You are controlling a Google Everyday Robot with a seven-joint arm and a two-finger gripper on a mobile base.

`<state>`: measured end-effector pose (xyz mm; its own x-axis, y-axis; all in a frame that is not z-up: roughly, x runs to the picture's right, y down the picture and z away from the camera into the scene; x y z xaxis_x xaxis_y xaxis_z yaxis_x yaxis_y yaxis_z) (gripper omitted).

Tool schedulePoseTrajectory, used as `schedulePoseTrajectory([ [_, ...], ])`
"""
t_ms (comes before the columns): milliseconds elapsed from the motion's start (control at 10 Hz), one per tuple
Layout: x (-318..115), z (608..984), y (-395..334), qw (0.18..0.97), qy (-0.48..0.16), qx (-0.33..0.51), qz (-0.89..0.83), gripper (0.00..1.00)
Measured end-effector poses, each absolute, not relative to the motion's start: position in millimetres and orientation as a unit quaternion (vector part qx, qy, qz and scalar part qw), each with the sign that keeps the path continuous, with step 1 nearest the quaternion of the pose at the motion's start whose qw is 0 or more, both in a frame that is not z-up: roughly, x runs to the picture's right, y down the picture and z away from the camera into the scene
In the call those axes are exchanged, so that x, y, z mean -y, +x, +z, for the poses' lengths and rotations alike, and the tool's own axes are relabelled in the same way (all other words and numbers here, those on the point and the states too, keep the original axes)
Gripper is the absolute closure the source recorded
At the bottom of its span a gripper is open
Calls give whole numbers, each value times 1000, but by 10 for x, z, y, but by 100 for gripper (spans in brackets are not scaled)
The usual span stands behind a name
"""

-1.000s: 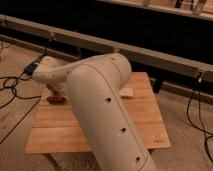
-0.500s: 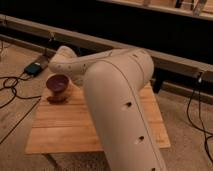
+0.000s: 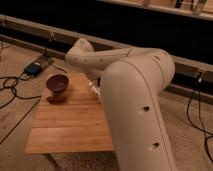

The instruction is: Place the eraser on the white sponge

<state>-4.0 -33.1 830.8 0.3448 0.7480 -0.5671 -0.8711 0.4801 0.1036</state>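
Looks unfinished: closed gripper hidden behind bulky white robot arm [image 3: 134, 100] over pale wooden slatted table [image 3: 70, 127]; eraser, white sponge unseen.

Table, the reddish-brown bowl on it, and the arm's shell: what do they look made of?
Table: matte wood, with parallel plank lines and a warm tone. Reddish-brown bowl: smooth, faintly glossy, perhaps ceramic or plastic; unclear. Arm's shell: smooth off-white, probably moulded plastic, with small recessed holes. The gripper is hidden behind the arm, above the table's far side.
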Motion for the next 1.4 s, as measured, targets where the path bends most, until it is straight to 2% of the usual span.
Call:
schedulePoseTrajectory([
  [500, 408, 8406, 480, 753, -107, -293, 579, 100],
  [1400, 287, 8782, 1225, 670, -161, -303, 659, 100],
])
